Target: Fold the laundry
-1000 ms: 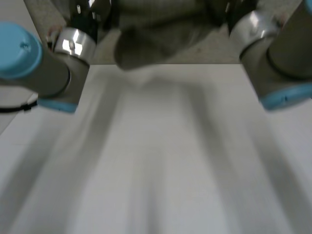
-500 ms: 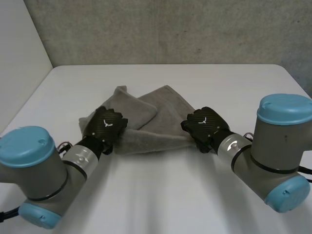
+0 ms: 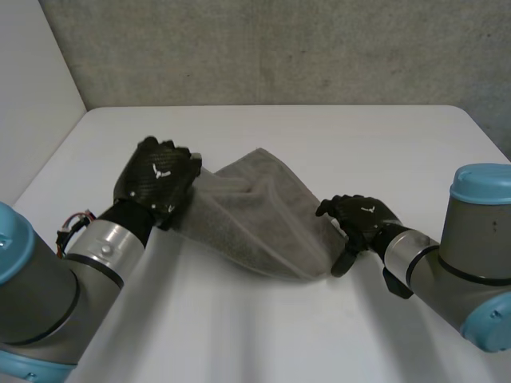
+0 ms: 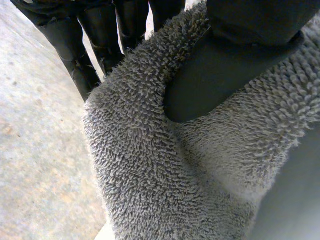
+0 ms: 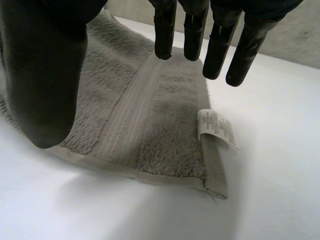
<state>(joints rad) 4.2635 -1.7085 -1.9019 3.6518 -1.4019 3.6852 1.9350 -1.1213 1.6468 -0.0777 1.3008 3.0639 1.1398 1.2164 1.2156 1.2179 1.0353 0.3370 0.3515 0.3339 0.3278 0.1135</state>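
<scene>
A grey terry towel (image 3: 255, 211) slopes from my raised left hand (image 3: 157, 182) down to the table by my right hand (image 3: 361, 221). The left hand is shut on one end of the towel: in its wrist view the thumb (image 4: 240, 55) presses the pile (image 4: 150, 165) against the fingers (image 4: 85, 45). My right hand (image 5: 45, 65) is open just above the towel's other end (image 5: 150, 125), which lies flat on the table with a corner and a white care label (image 5: 216, 129) beneath the fingertips (image 5: 200, 37). It holds nothing.
The white table (image 3: 263, 335) runs back to a grey wall (image 3: 279, 48); its far edge lies behind the towel. Both grey arms with light-blue caps (image 3: 483, 187) come in from the near corners.
My right hand has let go of the towel's end and opened. The left hand has lowered its end, pulling the towel out long. One second ago both held it high.
</scene>
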